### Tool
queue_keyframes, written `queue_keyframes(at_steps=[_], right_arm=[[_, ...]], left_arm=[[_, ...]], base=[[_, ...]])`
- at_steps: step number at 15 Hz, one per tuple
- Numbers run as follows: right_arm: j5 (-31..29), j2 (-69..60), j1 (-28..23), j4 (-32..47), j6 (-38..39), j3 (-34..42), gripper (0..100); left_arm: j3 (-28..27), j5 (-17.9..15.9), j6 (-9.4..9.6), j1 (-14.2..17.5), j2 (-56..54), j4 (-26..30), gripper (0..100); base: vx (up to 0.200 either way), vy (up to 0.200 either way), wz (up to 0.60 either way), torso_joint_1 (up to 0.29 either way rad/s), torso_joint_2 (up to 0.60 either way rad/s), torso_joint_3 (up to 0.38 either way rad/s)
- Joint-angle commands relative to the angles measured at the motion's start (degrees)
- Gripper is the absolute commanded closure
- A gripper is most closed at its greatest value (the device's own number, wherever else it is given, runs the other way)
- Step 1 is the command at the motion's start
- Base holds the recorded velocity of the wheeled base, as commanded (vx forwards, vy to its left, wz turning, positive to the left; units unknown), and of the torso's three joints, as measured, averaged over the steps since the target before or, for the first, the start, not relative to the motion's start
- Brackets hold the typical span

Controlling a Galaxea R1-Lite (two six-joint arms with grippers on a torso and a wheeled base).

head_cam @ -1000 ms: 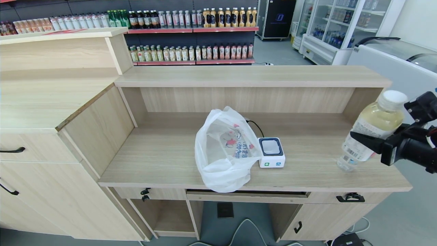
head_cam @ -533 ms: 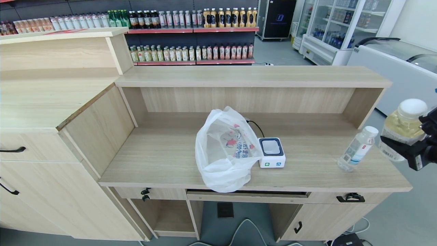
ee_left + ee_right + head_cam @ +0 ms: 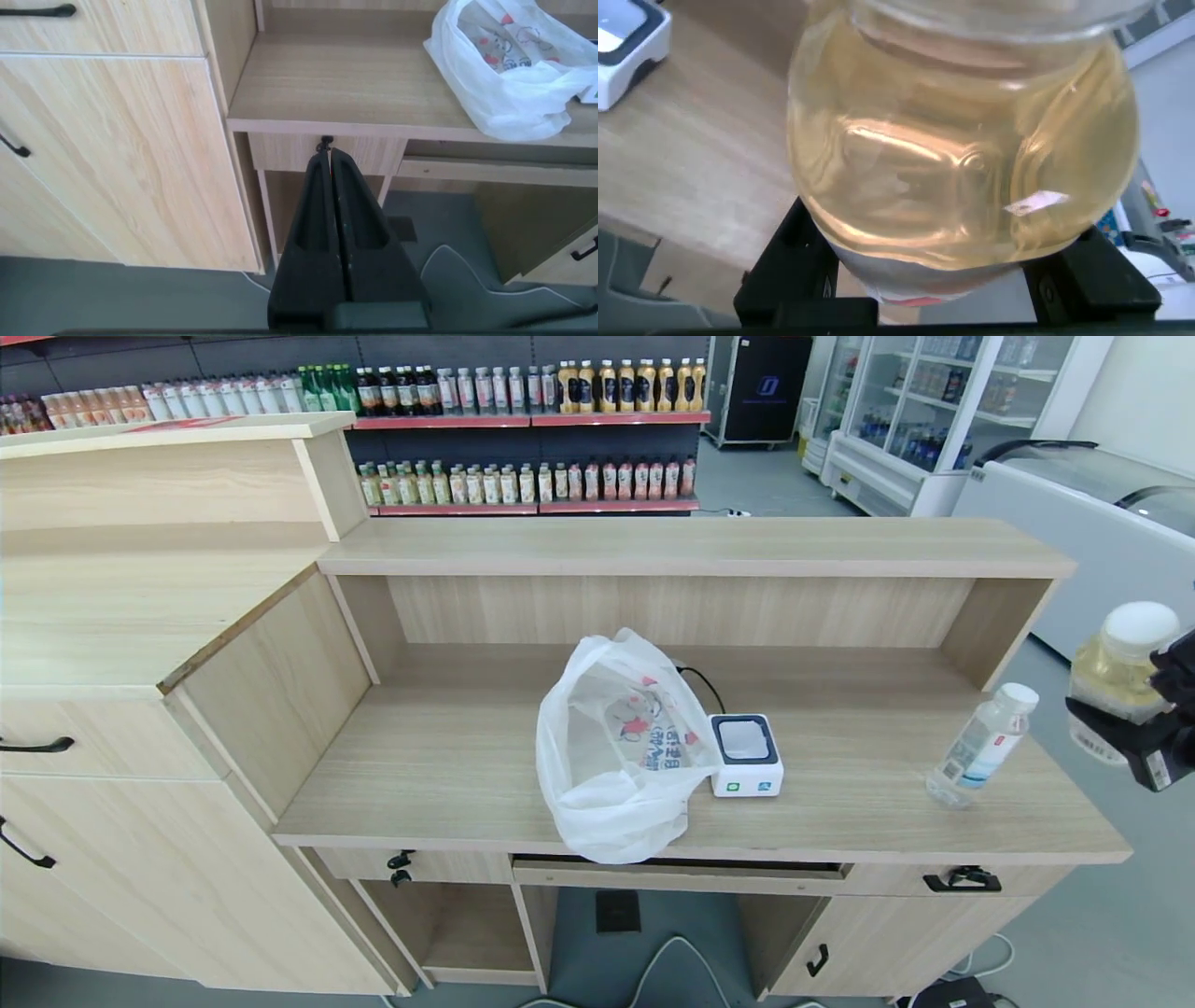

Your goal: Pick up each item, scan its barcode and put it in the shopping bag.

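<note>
My right gripper [image 3: 1116, 733] is shut on a bottle of yellowish drink [image 3: 1116, 667] with a white cap, held in the air off the counter's right end; the same bottle [image 3: 962, 159] looms close in the right wrist view. A small clear water bottle [image 3: 980, 747] with a white cap stands on the wooden counter [image 3: 448, 765] near its right end. The white shopping bag [image 3: 616, 747] stands open mid-counter, with the white scanner [image 3: 745, 756] right beside it. My left gripper [image 3: 331, 161] is shut, low in front of the counter's left part, holding nothing.
A raised ledge [image 3: 691, 546] runs behind the counter and a taller cabinet [image 3: 140, 616] stands on the left. Drawer handles [image 3: 962, 877] sit under the front edge. Shelves of drinks [image 3: 523, 429] and fridges [image 3: 934, 411] are far behind.
My right gripper carried the yellowish bottle rightward, off the counter's end, uncovering the small water bottle standing behind it. The head view shifted slightly.
</note>
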Motion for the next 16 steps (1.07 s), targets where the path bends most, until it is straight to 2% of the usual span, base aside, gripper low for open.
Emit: queue_keyframes(at_steps=[1, 3, 5, 9, 12, 16], right_arm=[[-2.0, 5.6, 2.6, -3.3, 0.0, -3.0, 100], [-4.2, 11.1, 5.8, -8.7, -0.3, -5.2, 100], [-4.5, 13.9, 7.0, -10.4, -0.9, -5.4, 100], [-3.2, 22.2, 6.2, -9.9, -0.8, -6.7, 100], [1.7, 25.6, 4.7, -9.7, -1.5, -11.3, 100], [4.1, 26.7, 2.4, -9.6, -8.5, -12.3, 100]], left_arm=[[0.0, 0.0, 0.00, 0.1, 0.0, 0.0, 100], [0.0, 0.0, 0.00, 0.1, 0.0, 0.0, 100], [0.0, 0.0, 0.00, 0.1, 0.0, 0.0, 100], [0.0, 0.0, 0.00, 0.1, 0.0, 0.0, 100], [0.0, 0.0, 0.00, 0.1, 0.0, 0.0, 100], [0.0, 0.0, 0.00, 0.1, 0.0, 0.0, 100]], base=[[0.000, 0.000, 0.60, 0.002, 0.00, 0.007], [0.000, 0.000, 0.60, 0.002, 0.01, 0.002], [0.000, 0.000, 0.60, 0.005, 0.00, -0.002], [0.000, 0.000, 0.00, 0.000, 0.00, 0.000], [0.000, 0.000, 0.00, 0.000, 0.00, 0.000], [0.000, 0.000, 0.00, 0.000, 0.00, 0.000]])
